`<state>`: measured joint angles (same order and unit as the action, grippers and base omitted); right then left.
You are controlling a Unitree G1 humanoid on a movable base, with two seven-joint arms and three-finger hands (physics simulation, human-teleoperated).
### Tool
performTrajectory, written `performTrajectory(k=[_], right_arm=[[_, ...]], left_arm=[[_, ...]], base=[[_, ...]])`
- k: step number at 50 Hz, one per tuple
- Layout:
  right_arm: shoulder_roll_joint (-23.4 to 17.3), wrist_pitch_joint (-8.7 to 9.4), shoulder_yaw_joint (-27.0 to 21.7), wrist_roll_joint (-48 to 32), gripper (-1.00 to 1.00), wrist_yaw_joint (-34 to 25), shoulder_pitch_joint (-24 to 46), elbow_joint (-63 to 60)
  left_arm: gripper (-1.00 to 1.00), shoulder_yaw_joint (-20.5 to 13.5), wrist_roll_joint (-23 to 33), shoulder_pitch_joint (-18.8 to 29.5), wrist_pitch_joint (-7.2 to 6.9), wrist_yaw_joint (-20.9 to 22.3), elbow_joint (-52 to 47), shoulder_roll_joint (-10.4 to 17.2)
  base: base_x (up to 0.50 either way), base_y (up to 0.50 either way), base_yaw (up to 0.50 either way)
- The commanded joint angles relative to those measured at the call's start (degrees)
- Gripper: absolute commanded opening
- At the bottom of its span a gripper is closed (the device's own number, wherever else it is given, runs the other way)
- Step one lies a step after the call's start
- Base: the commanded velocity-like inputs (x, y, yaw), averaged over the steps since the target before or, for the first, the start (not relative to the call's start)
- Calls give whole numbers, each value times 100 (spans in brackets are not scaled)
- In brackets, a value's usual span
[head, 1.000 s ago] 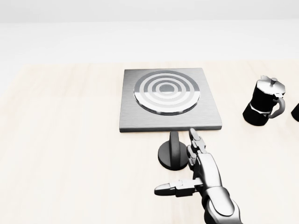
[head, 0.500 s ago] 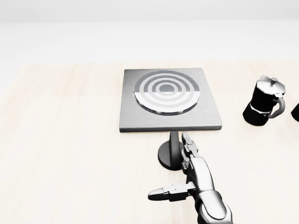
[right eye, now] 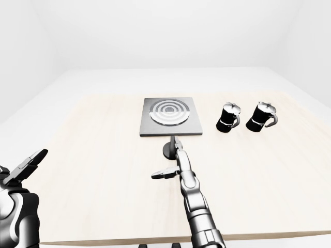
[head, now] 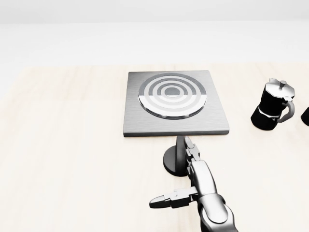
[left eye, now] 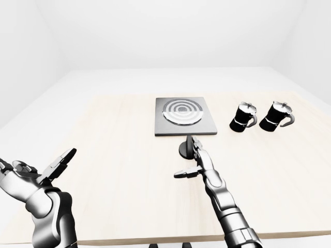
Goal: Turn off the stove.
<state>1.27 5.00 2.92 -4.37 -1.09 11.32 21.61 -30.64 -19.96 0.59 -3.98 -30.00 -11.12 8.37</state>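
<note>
The stove (head: 212, 123) is a square grey plate with a ringed burner (head: 172, 94) on the pale wooden table. Its black round knob (head: 172, 160) with an upright handle sits just below the plate's lower edge. My right hand (head: 181, 171) is open at the knob: its long fingers (head: 189, 147) lie against the right side of the handle and the thumb (head: 166, 199) sticks out to the left, below the knob. My left hand (left eye: 39, 170) is open, held off the table at the lower left of the left-eye view.
Two black moka pots (left eye: 243, 117) (left eye: 275, 115) stand to the right of the stove. The table (left eye: 119, 155) ends in an edge along the bottom of the eye views.
My right hand has slid left, so its fingers now touch the right side of the knob's handle. The knob and stove look unchanged.
</note>
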Motion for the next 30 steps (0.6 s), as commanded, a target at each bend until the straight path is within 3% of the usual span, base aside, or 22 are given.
performTrajectory(k=[1, 7, 8, 16, 20, 22, 30], right_arm=[[525, 0, 354, 162, 100, -225, 454, 148], [746, 0, 669, 111, 100, -153, 216, -610], [732, 0, 873, -263, 100, 61, 238, -896], [844, 0, 881, -210, 100, -12, 236, -1187], [921, 0, 1030, -229, 100, 31, 190, -1459], [933, 0, 1053, -202, 100, -15, 222, -1423], [440, 0, 46, 402, 100, 13, 984, -237]], left_arm=[[100, 4, -1, 3, 22, 0, 6, 0], [100, -4, 2, -10, 27, 0, 2, -4], [100, -2, 4, -4, 30, 0, 13, -5], [100, 10, -10, 23, 58, 0, 84, 11], [100, -18, -44, 12, -32, 0, 1, 24], [100, -10, -33, 18, 14, 0, 40, 16], [100, -8, -49, 9, 37, 0, 39, 15]], base=[[0, 0, 0], [0, 0, 0], [0, 0, 0], [0, 0, 0], [0, 0, 0], [0, 0, 0], [0, 0, 0]])
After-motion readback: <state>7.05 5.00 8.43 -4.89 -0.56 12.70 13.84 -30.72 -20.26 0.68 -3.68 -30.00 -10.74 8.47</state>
